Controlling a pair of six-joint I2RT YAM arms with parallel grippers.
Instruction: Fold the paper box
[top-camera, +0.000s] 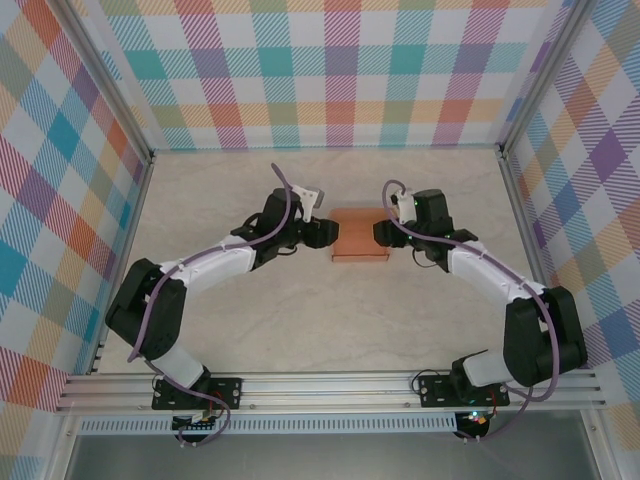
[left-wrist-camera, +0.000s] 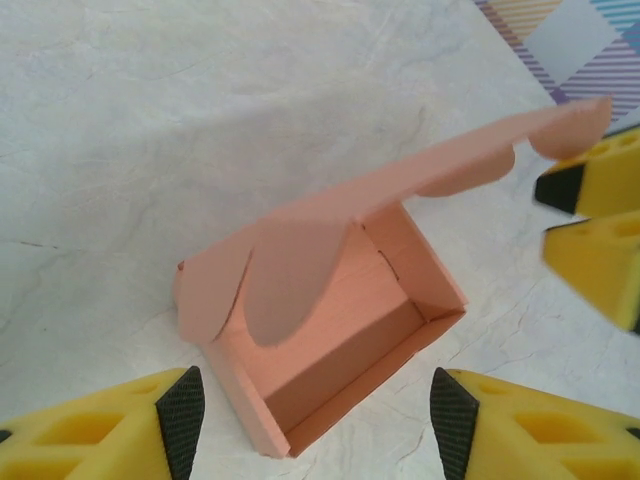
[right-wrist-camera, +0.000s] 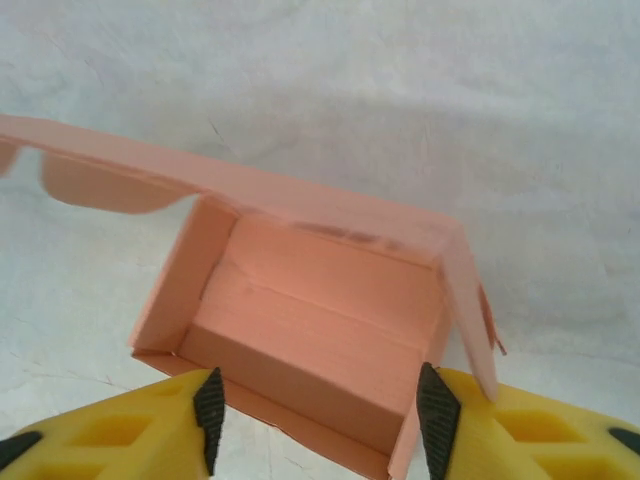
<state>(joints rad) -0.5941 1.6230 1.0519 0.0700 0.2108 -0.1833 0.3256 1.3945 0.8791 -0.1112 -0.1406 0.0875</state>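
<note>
box (right-wrist-camera: 320, 320) walls formed, lid (left-wrist-camera: 440, 170) up; left gripper (left-wrist-camera: 317, 425) and right gripper (right-wrist-camera: 322, 420) both gape open, so next likely press the lid down and tuck its tabs (left-wrist-camera: 290, 285).

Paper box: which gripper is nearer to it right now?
Right, narrowly. The right gripper straddles the right end of the paper box, fingers almost at its walls; the left gripper brackets the left end with gaps either side.

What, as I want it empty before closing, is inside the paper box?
Nothing visible: the paper box shows only bare card floor and walls. From the left wrist, its rounded flap hides one inner corner.
</note>
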